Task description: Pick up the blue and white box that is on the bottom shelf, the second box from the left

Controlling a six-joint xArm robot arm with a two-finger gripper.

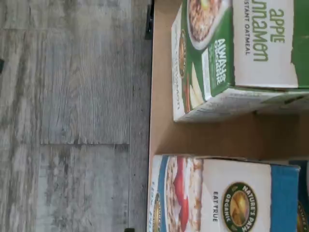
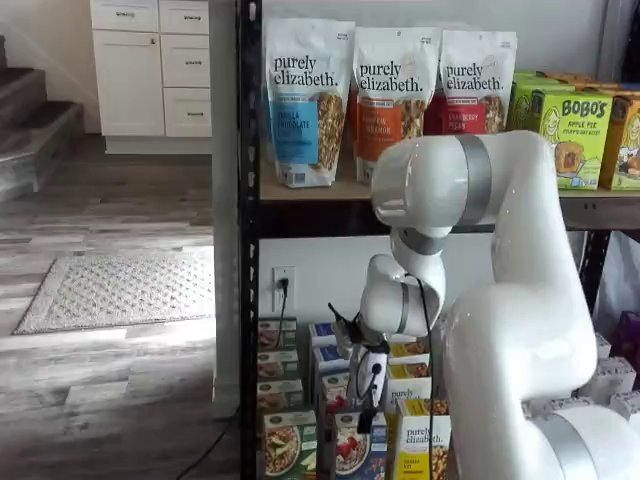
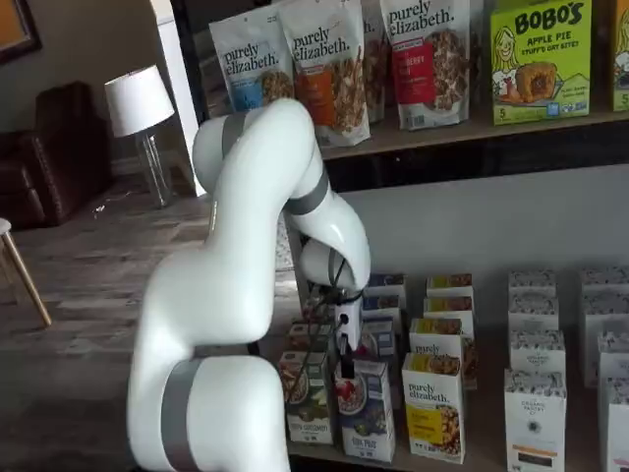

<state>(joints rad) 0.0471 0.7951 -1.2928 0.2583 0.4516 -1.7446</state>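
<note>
Two cartons fill the wrist view: the blue and white box [image 1: 227, 195] with its bowl of red berries, and beside it, apart by a strip of bare board, a green-trimmed carton [image 1: 231, 53] of apple cinnamon oatmeal; both stand at the front edge of the bottom shelf [image 1: 161, 130], with grey floor planks [image 1: 72, 116] beyond. Dark fingertips appear at the top and bottom edges of this view. In a shelf view the gripper [image 2: 368, 405] hangs from the white arm [image 2: 520, 300] with its dark fingers pointing down, just above and in front of the blue and white box [image 2: 355, 450], which stands upright in the front row between the green-trimmed carton [image 2: 288, 445] and a yellow carton [image 2: 424, 448]. In a shelf view from the other side, the gripper [image 3: 346, 362] again sits directly over the blue and white box [image 3: 366, 411], and the fingers read as one dark bar, so I cannot tell from there whether they are parted. Judging by this, the box lies straight below the fingers, long axis vertical, so the coming move looks like a short descent that must keep clear of both neighbours.
</note>
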